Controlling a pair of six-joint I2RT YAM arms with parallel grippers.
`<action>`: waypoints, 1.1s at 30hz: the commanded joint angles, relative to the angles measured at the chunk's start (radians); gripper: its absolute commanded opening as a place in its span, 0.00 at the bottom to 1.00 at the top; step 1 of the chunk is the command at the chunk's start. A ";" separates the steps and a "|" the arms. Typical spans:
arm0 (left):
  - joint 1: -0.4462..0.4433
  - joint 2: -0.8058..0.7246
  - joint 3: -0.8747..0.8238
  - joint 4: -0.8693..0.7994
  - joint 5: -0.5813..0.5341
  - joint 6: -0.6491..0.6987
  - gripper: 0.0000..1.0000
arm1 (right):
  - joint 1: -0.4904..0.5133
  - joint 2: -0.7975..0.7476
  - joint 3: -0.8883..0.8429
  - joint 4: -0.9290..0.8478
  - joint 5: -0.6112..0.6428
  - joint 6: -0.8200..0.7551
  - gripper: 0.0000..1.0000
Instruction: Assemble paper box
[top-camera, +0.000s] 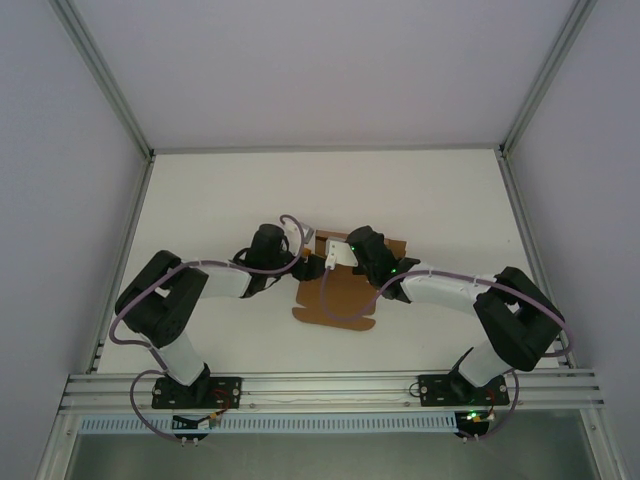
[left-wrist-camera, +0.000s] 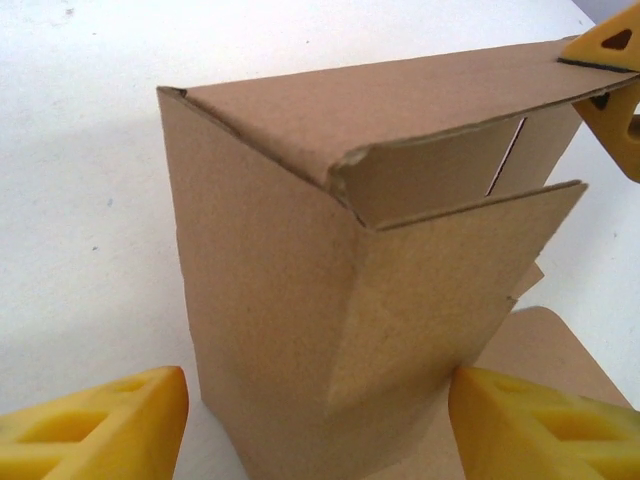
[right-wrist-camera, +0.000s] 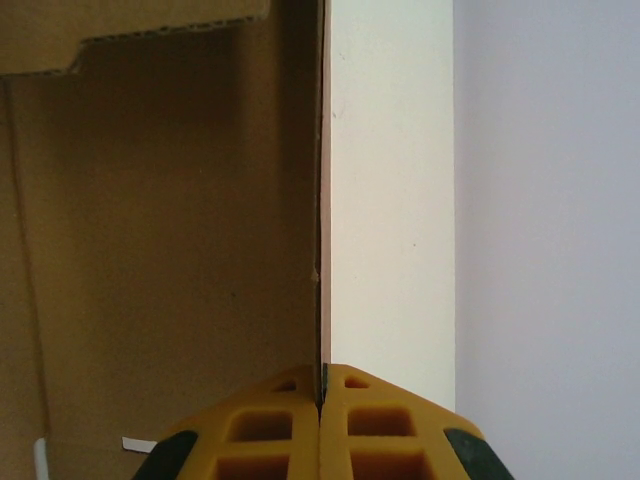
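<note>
The paper box (top-camera: 338, 296) is plain brown cardboard, partly folded, in the middle of the white table. In the left wrist view one upright corner of the paper box (left-wrist-camera: 270, 290) faces me, with a side flap folded across it. My left gripper (left-wrist-camera: 320, 432) is open and straddles that corner. Its right finger (left-wrist-camera: 540, 425) is against the flap, and its left finger (left-wrist-camera: 100, 430) stands a little off the wall. My right gripper (right-wrist-camera: 322, 388) is shut on the thin edge of an upright cardboard wall (right-wrist-camera: 160, 250). Its yellow fingertips (left-wrist-camera: 612, 70) pinch the top edge at the far end.
A flat rounded flap (top-camera: 320, 316) of the box lies on the table (top-camera: 220, 200) toward the arms. An aluminium rail (top-camera: 330, 385) runs along the near edge, and white walls with metal posts (top-camera: 110, 80) close the sides and back.
</note>
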 joint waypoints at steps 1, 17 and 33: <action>-0.009 0.039 0.052 -0.032 -0.037 0.004 0.66 | 0.019 0.003 0.008 -0.030 -0.044 -0.002 0.00; -0.013 0.005 0.002 0.036 -0.217 -0.022 0.32 | 0.058 -0.001 -0.010 -0.084 0.004 0.037 0.00; -0.092 0.060 0.034 0.003 -0.532 -0.026 0.18 | 0.129 -0.001 0.032 -0.146 0.039 0.135 0.00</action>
